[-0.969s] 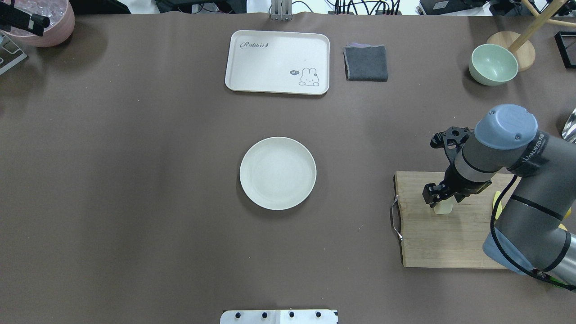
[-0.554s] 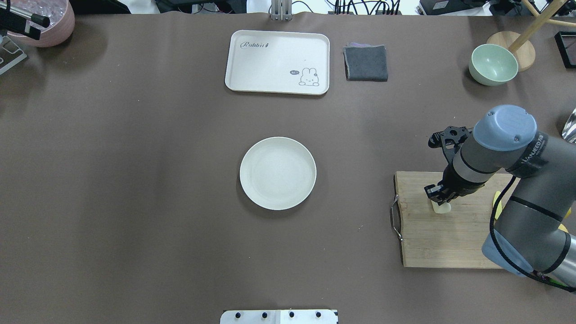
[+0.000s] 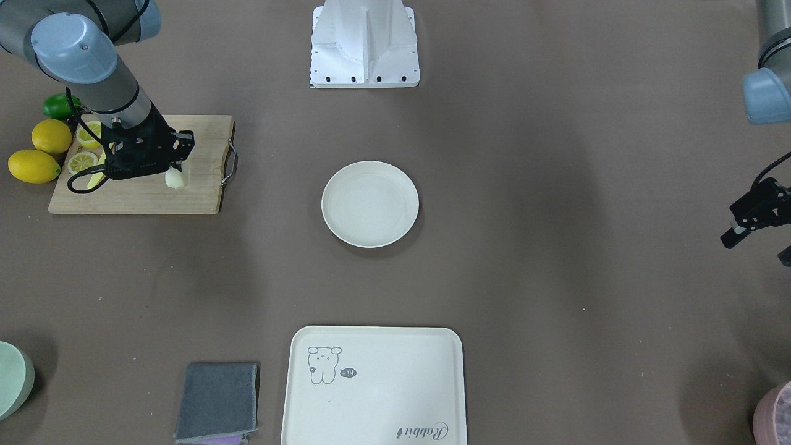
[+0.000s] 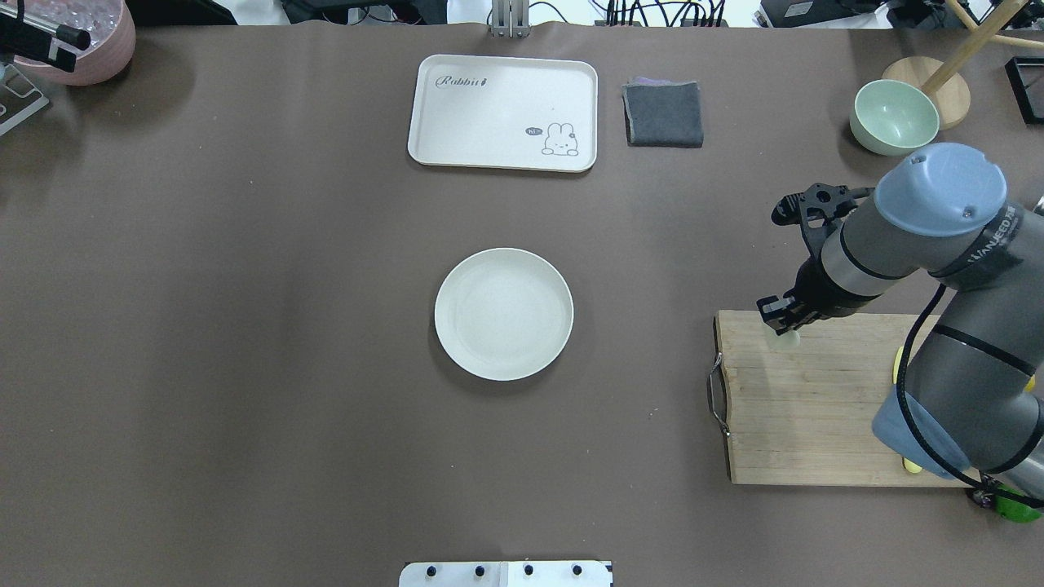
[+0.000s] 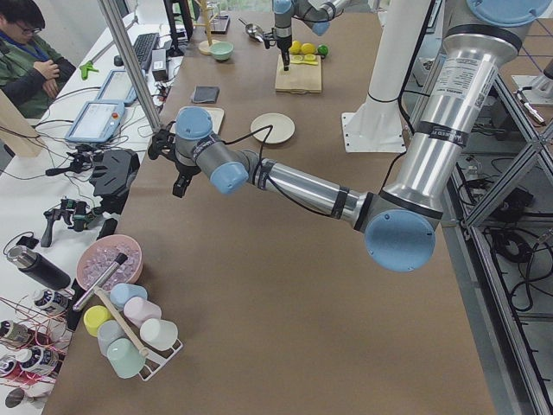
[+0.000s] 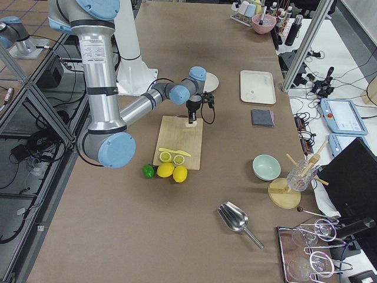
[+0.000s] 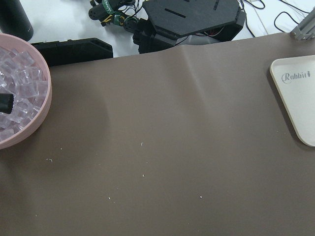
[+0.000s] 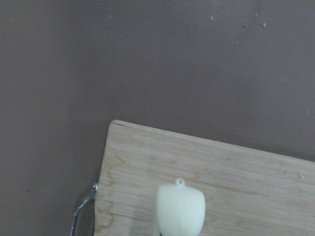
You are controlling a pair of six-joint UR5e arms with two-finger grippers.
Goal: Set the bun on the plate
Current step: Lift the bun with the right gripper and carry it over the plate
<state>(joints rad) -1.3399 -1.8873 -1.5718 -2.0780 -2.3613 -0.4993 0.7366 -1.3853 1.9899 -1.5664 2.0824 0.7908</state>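
Nearest the robot, the right gripper (image 4: 781, 324) is closed on the top of the bun (image 4: 787, 338), pinching it between narrow jaws. The pale lump hangs over the far edge of the cutting board (image 4: 799, 424), seemingly just clear of the wood. The plate (image 4: 503, 314) lies bare and well apart, at about nine o'clock from the bun in the overhead view. The carry across open table is therefore the risky part. The bun looks smooth and soft and is held only by its upper part, so a quick swing could let it slip out. A firmer squeeze might dent it, and a release from too high could send it rolling over the rim. Farther off, at the plate's twelve o'clock, sits the printed tray (image 4: 502, 112). The left gripper (image 3: 757, 213) idles at the far corner, and its jaws stand wide open.
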